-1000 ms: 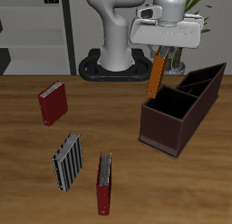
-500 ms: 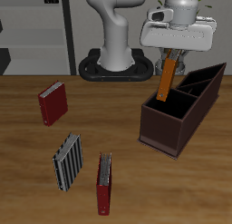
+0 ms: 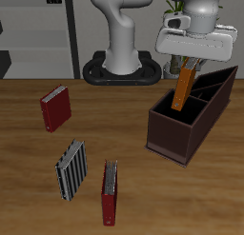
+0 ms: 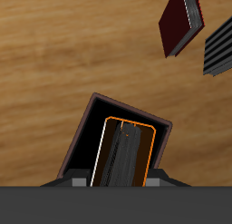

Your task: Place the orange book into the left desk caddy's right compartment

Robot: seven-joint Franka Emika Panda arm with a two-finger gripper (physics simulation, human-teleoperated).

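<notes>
Table-top: both views show claw (image 3: 191,68).

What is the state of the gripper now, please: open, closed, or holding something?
Gripper: closed on the orange book, holding it upright over the desk caddy.

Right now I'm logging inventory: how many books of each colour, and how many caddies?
Orange book, held in the pincer: 1
Dark red books: 2
Grey-striped book: 1
Desk caddies: 1
Total: 5
</notes>
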